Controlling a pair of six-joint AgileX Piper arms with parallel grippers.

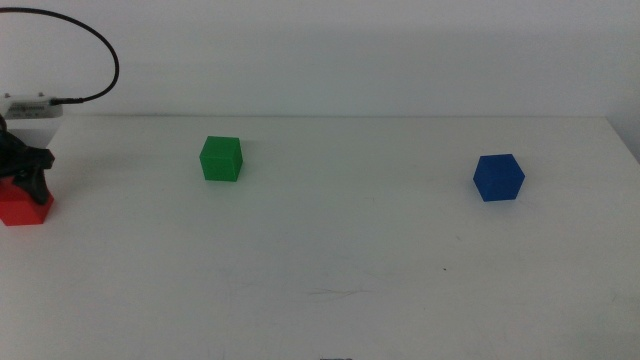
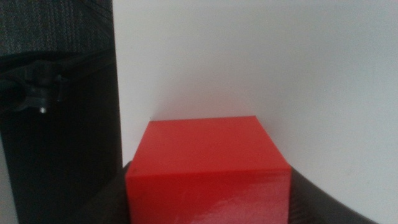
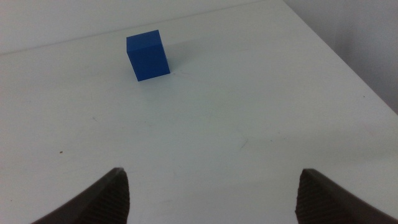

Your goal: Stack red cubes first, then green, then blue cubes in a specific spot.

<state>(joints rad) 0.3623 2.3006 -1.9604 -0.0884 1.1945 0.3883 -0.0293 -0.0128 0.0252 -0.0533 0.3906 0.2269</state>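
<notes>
You have a plain white worktop [image 1: 330,250] filling nearly the whole middle view, matte and bare, with a pale wall behind it; no brand, label or writing can be read anywhere. In the left wrist view a dark, coarse-woven surface [image 2: 56,37] and a black panel stand beyond the worktop's edge. At the far left of the middle view your left tool [image 1: 28,172] sits low at the worktop, its dark jaws standing either side of the red cube [image 1: 24,208]; the left wrist view shows that cube [image 2: 208,171] filling the space between the jaws, which appear closed against its sides. A white box with a black cable [image 1: 85,50] curving up from it sits just behind this tool. Your right tool [image 3: 211,199] is out of the middle view; in its wrist view the jaws stand wide apart with nothing between them, above bare worktop, with the blue cube [image 3: 147,55] well ahead of it. The green cube [image 1: 221,159] rests left of centre, the blue cube [image 1: 498,177] towards the right, well apart. A faint grey scuff line [image 1: 335,292] marks the near middle, with a tiny dark dot [image 1: 445,268] to its right.
</notes>
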